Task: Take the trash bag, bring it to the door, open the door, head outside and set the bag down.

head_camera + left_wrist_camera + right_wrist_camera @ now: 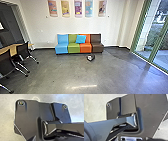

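Observation:
A small dark object with a pale patch point(90, 58) lies on the floor in front of the sofa's right half in the head view; I cannot tell whether it is the trash bag. Tall glass panels in green frames point(140, 23) stand along the right side, with pavement and plants beyond them. Which panel is the door is unclear. Both wrist views show the robot's own dark plate and jointed bar over pale floor. Nothing held can be made out there.
A sofa point(73, 48) in blue, green, orange and brown stands against the far wall, a blue cushion point(80, 39) on it. At the left are black wheeled chairs point(23, 52) beside a wooden table point(12, 48). Grey floor point(62, 72) stretches ahead.

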Robot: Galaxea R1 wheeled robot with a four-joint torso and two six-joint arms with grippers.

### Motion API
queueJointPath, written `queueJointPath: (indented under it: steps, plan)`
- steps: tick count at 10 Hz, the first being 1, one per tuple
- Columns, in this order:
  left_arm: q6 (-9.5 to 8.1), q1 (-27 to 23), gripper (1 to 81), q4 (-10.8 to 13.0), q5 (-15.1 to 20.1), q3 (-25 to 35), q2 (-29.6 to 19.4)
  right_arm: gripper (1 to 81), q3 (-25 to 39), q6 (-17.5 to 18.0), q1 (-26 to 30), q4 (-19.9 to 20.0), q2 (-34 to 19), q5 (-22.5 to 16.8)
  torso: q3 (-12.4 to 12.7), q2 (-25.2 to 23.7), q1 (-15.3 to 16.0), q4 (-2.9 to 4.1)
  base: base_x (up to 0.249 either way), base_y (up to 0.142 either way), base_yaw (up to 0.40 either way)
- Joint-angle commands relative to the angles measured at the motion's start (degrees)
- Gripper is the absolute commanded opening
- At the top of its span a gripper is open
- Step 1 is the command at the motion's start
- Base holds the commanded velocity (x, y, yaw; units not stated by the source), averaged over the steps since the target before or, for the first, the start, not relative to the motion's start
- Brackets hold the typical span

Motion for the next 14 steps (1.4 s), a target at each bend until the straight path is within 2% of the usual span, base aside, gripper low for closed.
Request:
queueJointPath:
  steps: [1, 14]
  plan:
    - [0.37, -2.05, 81.1, 1.07, 3.18, 0.28, -0.17, 81.1, 0.67, -0.54, 1.16, -0.83, 0.41, -3.54, 0.00, 0.00, 0.00, 0.00, 0.177, 0.000, 0.000]
    - [0.28, -1.96, 81.1, 0.90, 3.18, -0.51, 0.36, 81.1, -0.04, -0.54, 1.33, -0.92, 0.67, -3.54, 0.00, 0.00, 0.00, 0.00, 0.177, 0.000, 0.000]
